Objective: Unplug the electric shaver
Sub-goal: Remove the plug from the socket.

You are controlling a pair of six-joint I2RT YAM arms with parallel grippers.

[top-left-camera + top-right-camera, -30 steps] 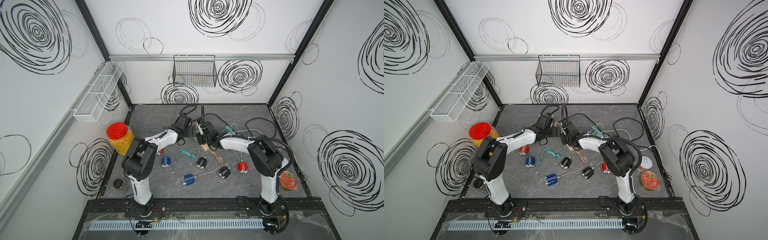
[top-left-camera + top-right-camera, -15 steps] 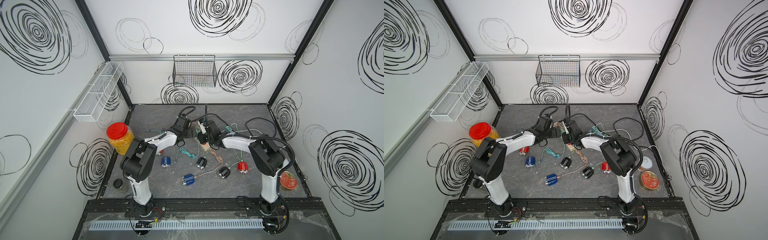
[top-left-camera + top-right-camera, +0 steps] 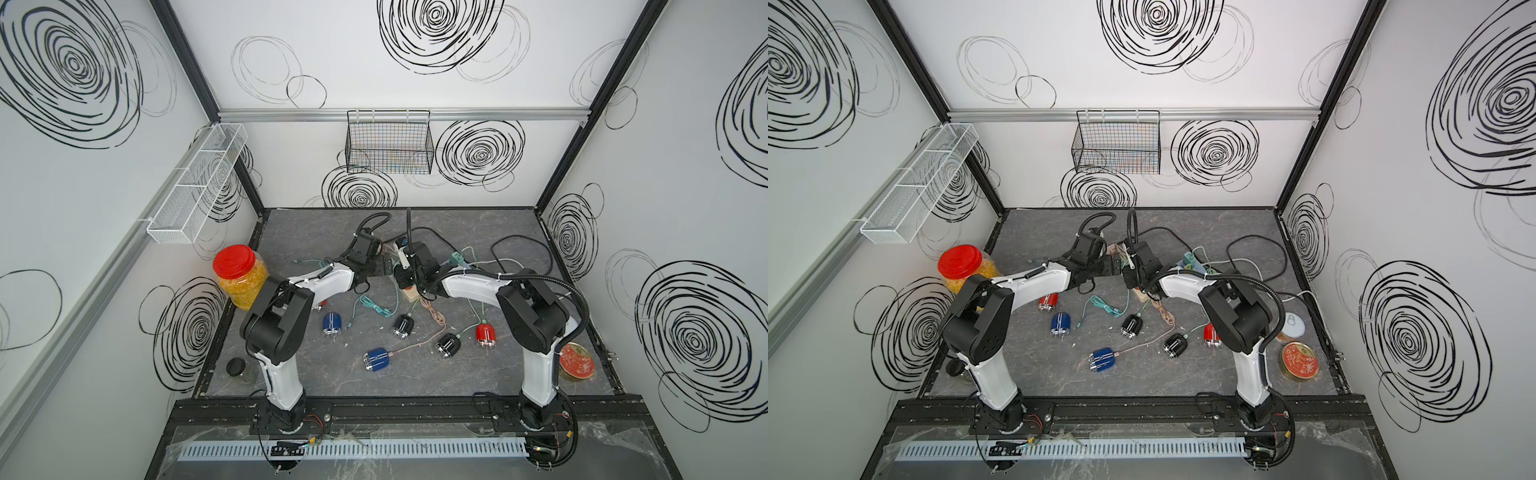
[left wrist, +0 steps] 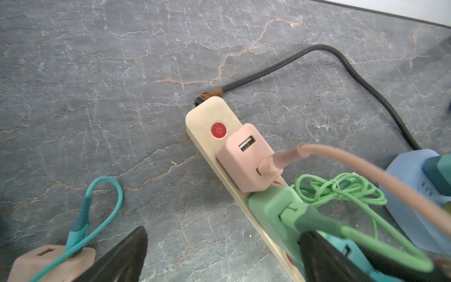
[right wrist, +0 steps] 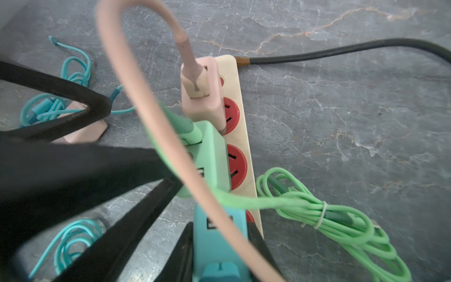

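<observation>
— What sits furthest left on the worktop (image 3: 478,232)?

— A jar (image 3: 240,272) with a red lid and yellow filling, right at the left edge.

— And the shavers?

— They are strewn across the front half. From the left there is a red shaver, a blue shaver (image 3: 332,324), then a second blue shaver (image 3: 376,359) nearer the front. Next come a black shaver (image 3: 402,325), a second black shaver (image 3: 448,344) and a second red shaver (image 3: 485,334). All of them lie on their sides, clear of both arms.

— Where is the power strip (image 4: 207,117)?

— It lies flat mid-worktop, behind the shavers and between the two arms. Next to its red switch sits a pink adapter (image 4: 246,158). A green adapter (image 4: 271,207) touches that one, and a teal adapter (image 5: 212,249) comes after it. A pink cable (image 5: 186,48) is plugged into the pink adapter. In both top views a pinkish lead runs from the second blue shaver back toward the strip.

— What about the left gripper (image 4: 224,232)?

— It hangs just beside the strip with its fingers spread wide and nothing between them.

— And the right gripper (image 5: 219,228)?

— It is clamped on the teal adapter, with one dark finger pressed to each side. I cannot tell which shaver that adapter's lead feeds.

— Anything at the far right?

— A round red tin (image 3: 575,360) near the right edge.
</observation>
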